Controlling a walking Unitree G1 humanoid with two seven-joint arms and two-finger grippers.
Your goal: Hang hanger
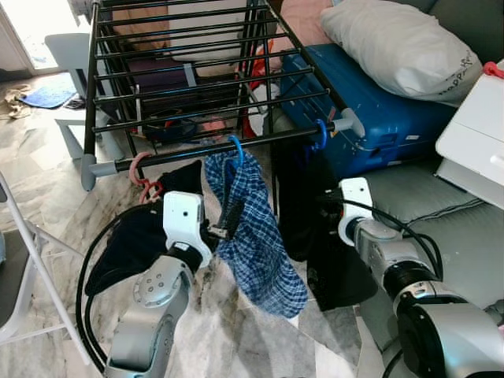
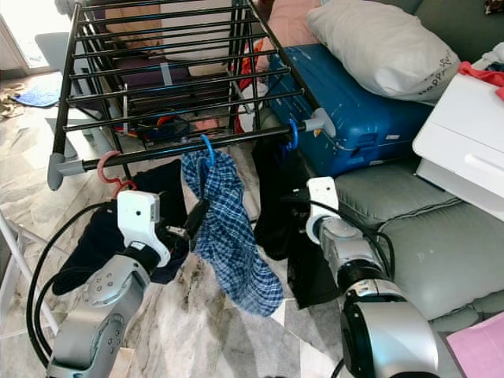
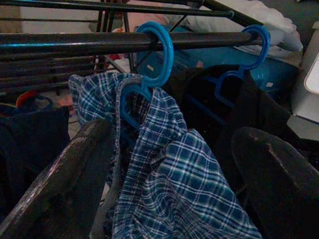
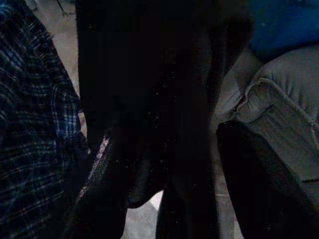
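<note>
floor: marble tiles | sofa: grey | suitcase: blue

Blue hanger, blue-white plaid shirt, black garment, blue suitcase.

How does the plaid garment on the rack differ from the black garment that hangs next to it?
The plaid garment is blue and white checked; the black garment is plain and dark. The plaid one hangs at the middle of the rack's front bar, in front of the left gripper, whose fingers are apart; the black one hangs further right, before the right gripper. Both hang on blue hangers hooked over that bar.
</note>
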